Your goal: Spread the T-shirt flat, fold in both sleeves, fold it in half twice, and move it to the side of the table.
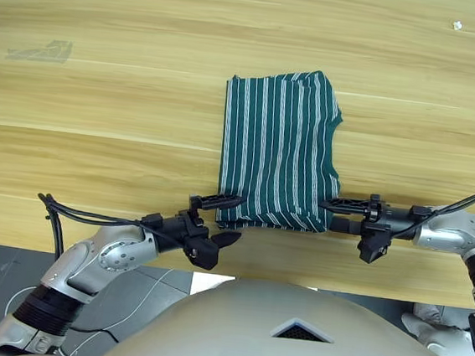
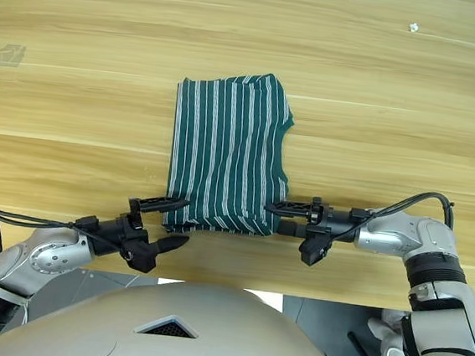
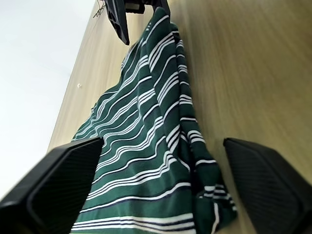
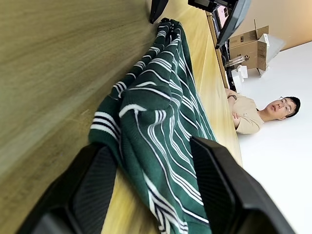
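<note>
**A:** Starting from the left, what's on the bench [image 1: 99,131]?

**B:** A faint grey mark [image 1: 39,49] on the wood, well away from everything else. Closer in, the left gripper [image 1: 239,218] sits low by the front edge, with a black cable [image 1: 91,214] trailing along its arm.

**A:** Has it got hold of anything?

**B:** No. Its fingers [image 3: 63,185] are spread wide, and the near-left corner of the T-shirt [image 1: 278,148] lies in the gap between them.

**A:** And the shirt itself?

**B:** Dark green with white stripes, folded into a neat upright rectangle in the middle of the bench. Its near hem lies close to the front edge and the stripes run away from the robot. The neckline makes a small notch along the right side, and the far edge is a bit uneven.

**A:** What about the right side?

**B:** The right gripper [image 1: 326,214] comes in sideways, low over the wood, at the near-right corner. Its fingers [image 4: 92,190] are parted too. The bunched corner of the cloth lies between them, but they aren't pinching it.

**A:** Anything past that?

**B:** A tiny white scrap [image 1: 457,25] far off at the back right of the bench. There are also a couple of cardboard boxes [image 4: 248,46] in the room beyond.
</note>
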`<state>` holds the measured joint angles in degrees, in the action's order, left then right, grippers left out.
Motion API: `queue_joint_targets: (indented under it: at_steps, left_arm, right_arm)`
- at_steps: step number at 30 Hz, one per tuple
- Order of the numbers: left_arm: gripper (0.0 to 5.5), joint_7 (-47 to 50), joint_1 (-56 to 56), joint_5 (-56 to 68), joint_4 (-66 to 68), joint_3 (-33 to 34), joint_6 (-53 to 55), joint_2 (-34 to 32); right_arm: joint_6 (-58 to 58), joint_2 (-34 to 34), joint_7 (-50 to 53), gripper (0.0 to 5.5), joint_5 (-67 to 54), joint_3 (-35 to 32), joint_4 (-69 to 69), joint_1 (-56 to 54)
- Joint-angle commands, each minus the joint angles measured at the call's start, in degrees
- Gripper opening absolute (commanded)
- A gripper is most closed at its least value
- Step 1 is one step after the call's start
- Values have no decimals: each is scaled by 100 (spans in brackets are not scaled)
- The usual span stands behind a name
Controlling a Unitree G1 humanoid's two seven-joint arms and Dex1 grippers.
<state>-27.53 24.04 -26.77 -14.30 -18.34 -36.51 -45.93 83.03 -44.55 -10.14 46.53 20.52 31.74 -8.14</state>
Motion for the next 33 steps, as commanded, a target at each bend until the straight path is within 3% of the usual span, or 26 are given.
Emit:
queue_joint_targets:
  at_steps: [1, 5, 13, 21, 27, 33]
  left_arm:
    - [384, -381, 352, -809, 730, -41, 562, -556]
    - [384, -395, 306, -670, 917, -28, 671, -587]
    - [376, -176, 132, -839, 1389, -161, 682, -574]
    - [234, -178, 188, -727, 1301, -274, 712, -562]
    - [114, -108, 195, -676, 1376, -317, 713, -585]
    - [66, -75, 180, -616, 1461, -314, 710, -607]
  right_arm:
    - [-157, -150, -128, 267, 165, 167, -23, 47]
    - [-217, -133, -125, 267, 153, 238, -8, 64]
    - [-240, -157, -111, 122, 105, 374, 27, 35]
    - [-263, -206, -105, 0, 10, 385, 35, 7]
    - [-287, -180, -117, 0, -38, 420, 68, -19]
    - [-317, -155, -138, 0, -113, 468, 68, -7]
